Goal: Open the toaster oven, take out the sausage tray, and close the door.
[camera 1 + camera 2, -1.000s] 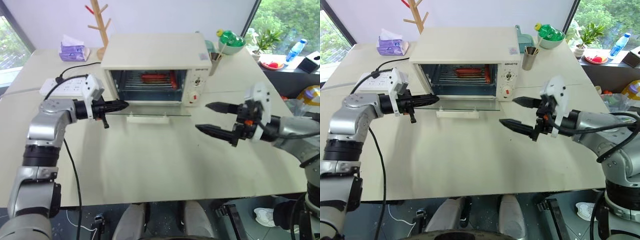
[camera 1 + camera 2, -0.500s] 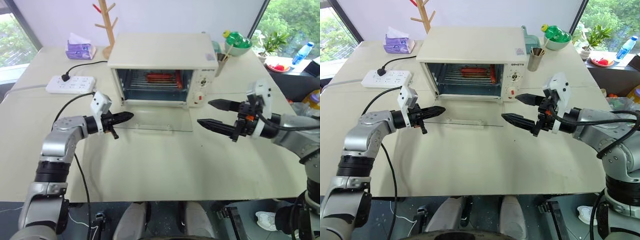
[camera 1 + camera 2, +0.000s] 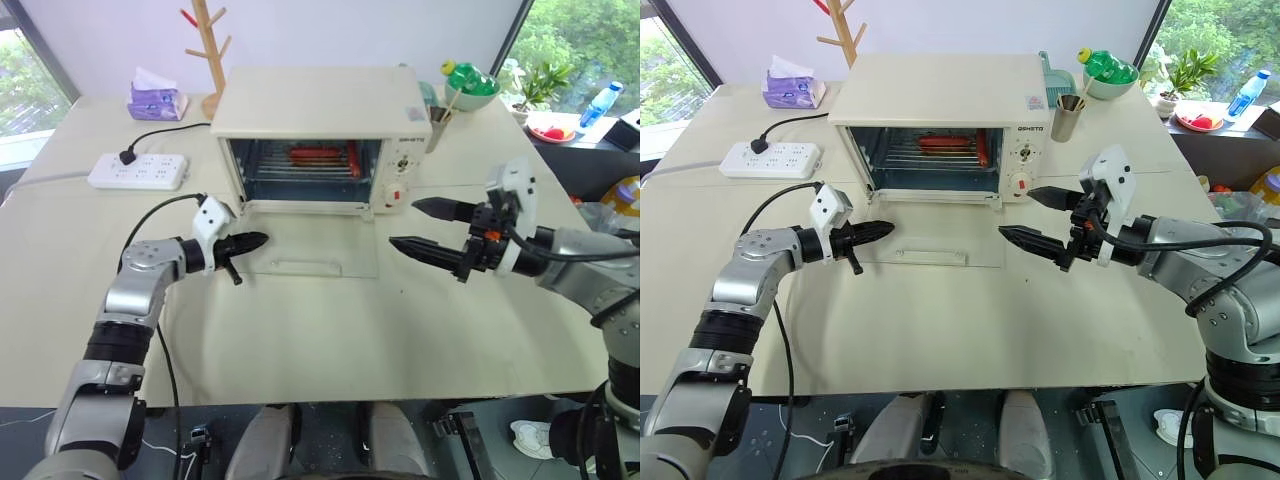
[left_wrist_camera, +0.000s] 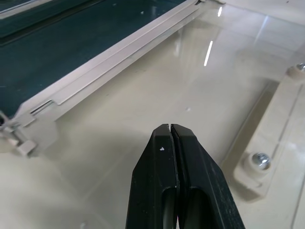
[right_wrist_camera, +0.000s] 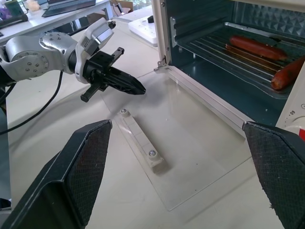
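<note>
Oven (image 3: 330, 105) open, door (image 3: 940, 238) flat, three sausages (image 5: 251, 44) inside.
Left gripper (image 3: 262, 240) pinched empty over the glass; right gripper (image 3: 402, 225) spread wide, empty.

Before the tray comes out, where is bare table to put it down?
Bare table lies in front of the open door, between the left gripper and the right gripper. It is crowded behind the oven: power strip, tissues, cup.
</note>
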Motion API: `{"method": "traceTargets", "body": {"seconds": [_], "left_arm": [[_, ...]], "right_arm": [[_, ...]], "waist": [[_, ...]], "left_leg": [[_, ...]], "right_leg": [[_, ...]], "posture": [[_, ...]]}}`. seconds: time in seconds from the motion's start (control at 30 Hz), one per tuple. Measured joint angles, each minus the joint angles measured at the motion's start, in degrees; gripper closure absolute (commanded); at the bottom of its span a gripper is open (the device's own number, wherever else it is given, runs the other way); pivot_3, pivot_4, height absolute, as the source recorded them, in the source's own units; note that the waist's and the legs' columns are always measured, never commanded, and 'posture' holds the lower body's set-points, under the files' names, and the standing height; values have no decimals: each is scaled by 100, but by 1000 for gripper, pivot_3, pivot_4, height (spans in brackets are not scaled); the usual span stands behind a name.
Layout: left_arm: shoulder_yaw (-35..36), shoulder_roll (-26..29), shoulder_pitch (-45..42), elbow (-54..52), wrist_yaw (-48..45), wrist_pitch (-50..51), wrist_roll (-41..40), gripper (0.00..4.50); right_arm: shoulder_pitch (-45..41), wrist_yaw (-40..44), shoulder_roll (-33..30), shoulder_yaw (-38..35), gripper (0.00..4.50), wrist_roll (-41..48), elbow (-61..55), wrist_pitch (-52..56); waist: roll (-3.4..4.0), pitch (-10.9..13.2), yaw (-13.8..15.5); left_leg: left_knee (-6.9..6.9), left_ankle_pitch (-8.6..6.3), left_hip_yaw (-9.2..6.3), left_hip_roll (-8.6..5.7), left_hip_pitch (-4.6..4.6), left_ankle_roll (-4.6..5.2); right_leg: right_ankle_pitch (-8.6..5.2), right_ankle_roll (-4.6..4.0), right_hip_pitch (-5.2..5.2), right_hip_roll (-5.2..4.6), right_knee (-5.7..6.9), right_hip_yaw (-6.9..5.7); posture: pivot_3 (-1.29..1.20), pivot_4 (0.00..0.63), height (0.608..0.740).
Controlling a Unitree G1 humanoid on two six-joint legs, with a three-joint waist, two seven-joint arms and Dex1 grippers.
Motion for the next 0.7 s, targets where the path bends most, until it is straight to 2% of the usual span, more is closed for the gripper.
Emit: {"method": "traceTargets", "body": {"seconds": [0.07, 0.17, 0.23, 0.37, 0.4, 0.43, 0.6, 0.7], "left_arm": [[43, 63, 0, -7, -12, 92, -34, 4470], [184, 263, 123, -247, -119, 497, -282, 3616], [393, 471, 226, -490, -190, 839, -532, 2758], [1041, 969, 315, -1281, -328, 1672, -1278, 703], [1174, 1053, 328, -1437, -349, 1839, -1431, 293], [1297, 1163, 395, -1625, -369, 2044, -1628, 73], [2049, 1653, 525, -2342, -360, 3155, -2705, 73], [2484, 1863, 412, -2484, -138, 3403, -3030, 73]], "right_arm": [[-21, 2, 0, 3, 0, -19, 63, -27], [-77, 12, 0, 81, 0, -82, 176, -77], [-101, 22, 0, 137, 0, -142, 233, -126], [-162, 61, 2, 196, 0, -182, 296, -177], [-171, 66, 2, 199, 0, -183, 308, -190], [-176, 73, 2, 205, 0, -184, 314, -199], [-232, 113, 1, 244, 0, -197, 328, -216], [-326, 113, 2, 257, 0, -215, 331, -223]], "waist": [[0, 0, -6], [-2, 1, -32], [-2, 2, -47], [-2, 3, -42], [-2, 3, -37], [-2, 3, -36], [-6, 6, -35], [-5, 5, -35]], "left_leg": [[0, 0, 0, 0, 0, 0], [-1, 0, 0, 2, -5, 0], [-3, 0, -1, 2, -10, 1], [-3, 0, -2, 2, -13, 1], [-3, -1, -2, 2, -13, 0], [-3, -1, -2, 2, -13, 0], [-2, -1, -3, 4, -13, 0], [-3, -1, -2, 4, -12, 0]], "right_leg": [[0, 0, -1, 1, 0, 0], [0, 0, -9, 2, 0, 0], [0, 0, -16, 2, 1, 0], [0, 0, -19, 2, 1, 0], [0, 0, -18, 1, 0, 0], [0, 0, -18, 1, -1, 0], [0, -1, -18, 4, 0, 0], [-1, -1, -18, 4, 0, 0]], "posture": [[0, 150, 740], [0, 150, 740], [0, 150, 740], [0, 150, 740], [0, 150, 740], [0, 150, 740], [0, 150, 740], [0, 150, 740]]}}
